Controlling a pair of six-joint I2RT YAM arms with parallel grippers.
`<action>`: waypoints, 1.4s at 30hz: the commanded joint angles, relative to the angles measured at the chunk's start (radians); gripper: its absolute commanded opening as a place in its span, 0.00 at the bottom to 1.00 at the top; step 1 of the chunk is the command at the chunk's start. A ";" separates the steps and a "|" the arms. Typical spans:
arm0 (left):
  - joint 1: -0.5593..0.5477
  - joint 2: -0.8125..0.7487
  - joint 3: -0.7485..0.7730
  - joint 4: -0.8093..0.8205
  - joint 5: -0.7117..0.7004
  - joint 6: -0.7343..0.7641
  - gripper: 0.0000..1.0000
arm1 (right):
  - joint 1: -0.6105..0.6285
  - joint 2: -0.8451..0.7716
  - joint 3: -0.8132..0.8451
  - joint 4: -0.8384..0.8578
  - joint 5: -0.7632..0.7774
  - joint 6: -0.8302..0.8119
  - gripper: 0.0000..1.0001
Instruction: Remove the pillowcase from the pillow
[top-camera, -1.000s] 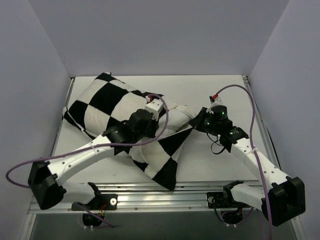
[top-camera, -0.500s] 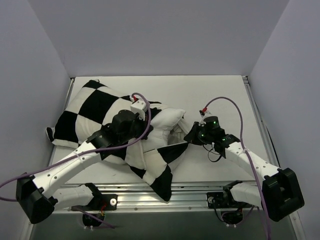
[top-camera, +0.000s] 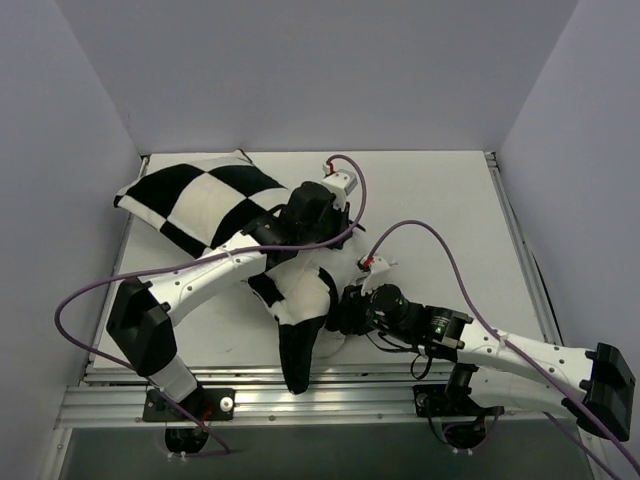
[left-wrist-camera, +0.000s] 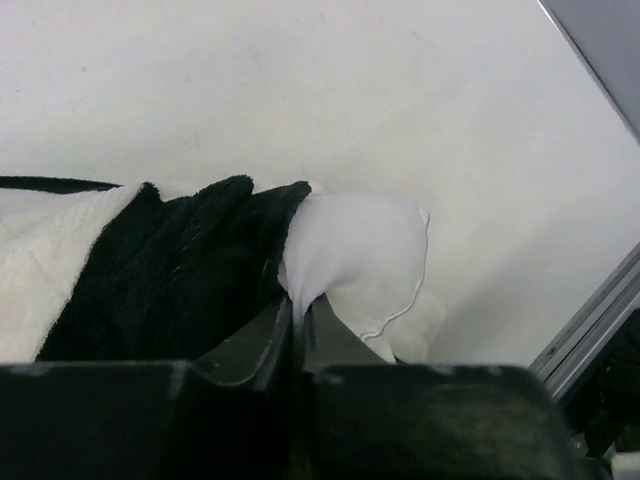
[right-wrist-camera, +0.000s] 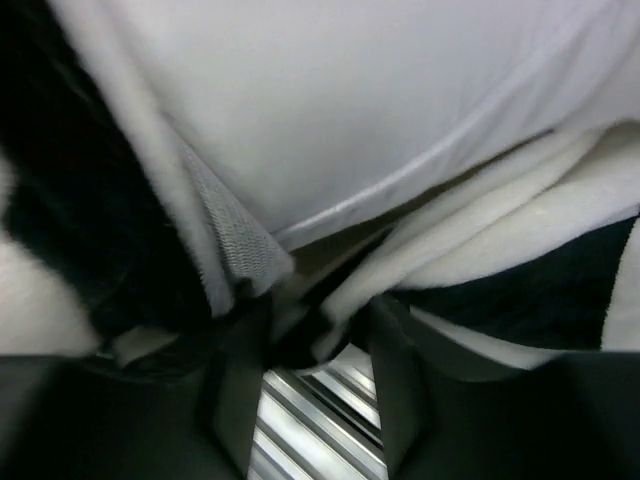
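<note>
The left gripper (left-wrist-camera: 298, 325) is clamped tight on a corner of the plain white pillow (left-wrist-camera: 360, 250), which pokes out of the black-and-white checked pillowcase (top-camera: 205, 200). The pillowcase stretches from the far left of the table (top-camera: 440, 210) down to its near edge. The right gripper (right-wrist-camera: 318, 320) is open around a bunched fold of the pillowcase just beneath the pillow.

A fixed overhead camera looks down the table (top-camera: 440, 210) from its near edge; both wrist cameras sit close, seemingly sharing the pillowcase (top-camera: 205, 205).
</note>
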 joint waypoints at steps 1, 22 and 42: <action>-0.017 -0.074 0.022 0.130 -0.061 0.028 0.21 | 0.093 -0.059 0.086 -0.135 0.073 -0.018 0.42; 0.151 -0.639 -0.513 -0.411 -0.336 -0.446 0.90 | -0.278 0.248 0.339 -0.100 -0.226 -0.484 0.97; 0.296 -0.221 -0.217 0.055 0.016 -0.181 0.90 | 0.051 0.209 0.184 0.063 0.004 -0.187 0.00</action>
